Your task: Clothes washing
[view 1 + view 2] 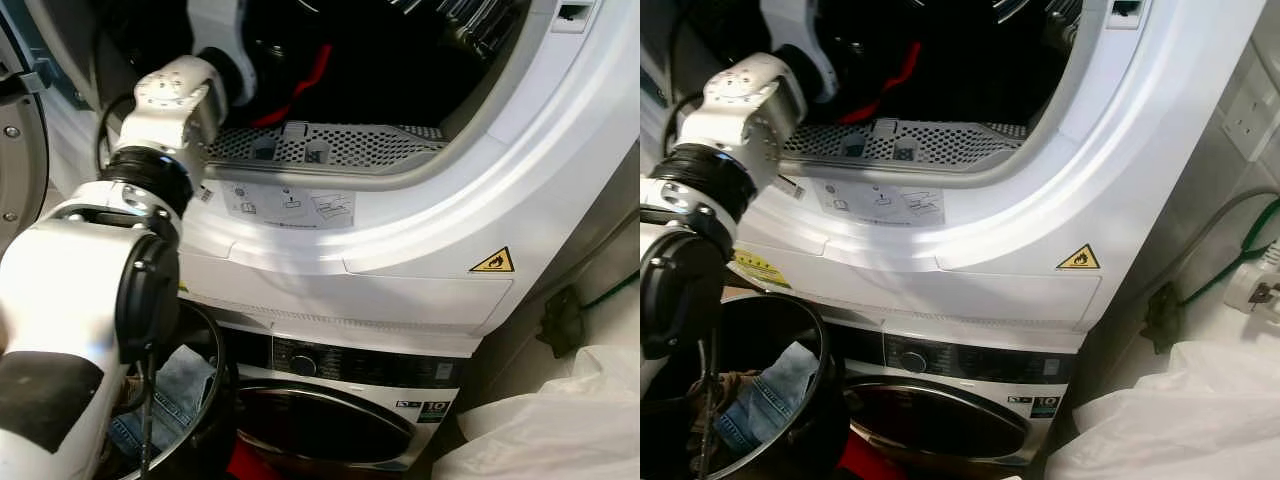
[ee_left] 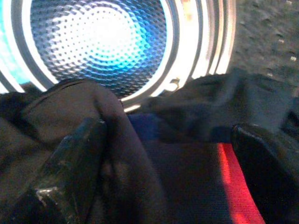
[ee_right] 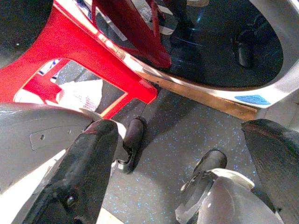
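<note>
Left gripper (image 2: pixel 163 163) inside upper drum (image 1: pixel 400 60), fingers spread over dark clothing (image 2: pixel 187 177). Red strip (image 1: pixel 300 85) runs 1 to 7 o'clock. Right gripper (image 3: pixel 187 177) fingers apart above floor (image 3: pixel 187 135).

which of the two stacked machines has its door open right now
The upper machine: its drum mouth gapes open with the left arm reaching in. The lower machine's dark glass door is shut.

Home laundry corner, dryer (image 1: pixel 400 250) stacked on washer (image 1: pixel 340 400), basket with jeans (image 1: pixel 765 395), wall socket (image 1: pixel 1252 118), speckled floor (image 3: pixel 187 140)
</note>
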Controlling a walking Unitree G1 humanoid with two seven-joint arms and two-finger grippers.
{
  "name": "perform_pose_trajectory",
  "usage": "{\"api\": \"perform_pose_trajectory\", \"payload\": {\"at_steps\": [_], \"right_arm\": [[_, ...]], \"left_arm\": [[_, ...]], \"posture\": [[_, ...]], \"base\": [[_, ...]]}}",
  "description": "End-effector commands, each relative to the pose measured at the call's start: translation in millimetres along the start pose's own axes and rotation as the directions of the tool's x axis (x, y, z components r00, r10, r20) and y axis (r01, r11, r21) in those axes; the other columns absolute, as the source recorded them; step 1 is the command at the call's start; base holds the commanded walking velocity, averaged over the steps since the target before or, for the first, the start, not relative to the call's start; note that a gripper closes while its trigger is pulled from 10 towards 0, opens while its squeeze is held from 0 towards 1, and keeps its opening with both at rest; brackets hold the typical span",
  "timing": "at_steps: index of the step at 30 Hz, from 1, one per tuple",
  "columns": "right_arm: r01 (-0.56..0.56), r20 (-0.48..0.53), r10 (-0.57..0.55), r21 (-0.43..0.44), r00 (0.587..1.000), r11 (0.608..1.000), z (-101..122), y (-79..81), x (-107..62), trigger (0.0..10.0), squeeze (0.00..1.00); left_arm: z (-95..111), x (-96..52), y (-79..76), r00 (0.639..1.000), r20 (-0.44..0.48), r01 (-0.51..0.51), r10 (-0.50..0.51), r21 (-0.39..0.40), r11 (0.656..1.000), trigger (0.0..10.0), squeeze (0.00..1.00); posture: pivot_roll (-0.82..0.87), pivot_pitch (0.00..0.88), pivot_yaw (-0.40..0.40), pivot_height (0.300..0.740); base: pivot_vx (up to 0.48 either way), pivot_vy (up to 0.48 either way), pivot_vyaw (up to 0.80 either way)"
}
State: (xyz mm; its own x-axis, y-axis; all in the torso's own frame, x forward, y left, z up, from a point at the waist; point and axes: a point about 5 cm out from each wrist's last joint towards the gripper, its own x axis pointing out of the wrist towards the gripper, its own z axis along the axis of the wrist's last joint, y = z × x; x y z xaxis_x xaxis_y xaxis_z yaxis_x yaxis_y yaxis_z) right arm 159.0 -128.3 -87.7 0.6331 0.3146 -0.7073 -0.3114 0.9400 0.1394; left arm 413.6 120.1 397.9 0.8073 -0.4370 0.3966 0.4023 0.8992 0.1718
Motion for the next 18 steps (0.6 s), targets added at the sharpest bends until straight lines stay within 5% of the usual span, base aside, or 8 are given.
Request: {"api": "perform_pose_trajectory", "payload": {"at_steps": [1,7,10,15,18], "right_arm": [[0.0,-0.008,0.0,0.007,1.0,1.0,-5,2.9,-1.6,10.0,0.0],[0.001,-0.011,-0.001,0.008,1.0,1.0,-6,3.2,-1.8,10.0,0.0],[0.002,-0.008,-0.002,0.012,1.0,1.0,-5,4.2,-1.3,10.0,0.0],[0.002,-0.005,-0.002,0.018,1.0,1.0,-4,5.4,-0.3,10.0,0.0],[0.001,-0.001,-0.001,0.023,1.0,1.0,-2,5.9,0.6,10.0,0.0]], "left_arm": [[9,3.4,-3.8,0.999,0.027,0.024,-0.024,0.009,1.0,10.0,0.0],[6,5.9,-12.4,0.998,0.024,0.061,-0.061,0.0,0.998,10.0,0.0],[7,6.6,-21.2,0.986,0.039,0.164,-0.164,0.007,0.986,10.0,0.0],[30,8.5,-26.2,0.967,0.152,0.183,-0.204,0.143,0.973,10.0,0.0],[53,5.4,-28.8,0.921,0.293,0.199,-0.258,0.216,0.956,10.0,0.0]], "posture": [[-0.09,0.115,0.083,0.74],[-0.09,0.118,0.084,0.74],[-0.08,0.119,0.084,0.74],[-0.07,0.117,0.08,0.74],[-0.07,0.113,0.078,0.74]], "base": [[0.0,0.0,0.0],[0.0,0.0,0.0],[0.0,0.0,0.0],[0.0,0.0,0.0],[0.0,0.0,0.0]]}}
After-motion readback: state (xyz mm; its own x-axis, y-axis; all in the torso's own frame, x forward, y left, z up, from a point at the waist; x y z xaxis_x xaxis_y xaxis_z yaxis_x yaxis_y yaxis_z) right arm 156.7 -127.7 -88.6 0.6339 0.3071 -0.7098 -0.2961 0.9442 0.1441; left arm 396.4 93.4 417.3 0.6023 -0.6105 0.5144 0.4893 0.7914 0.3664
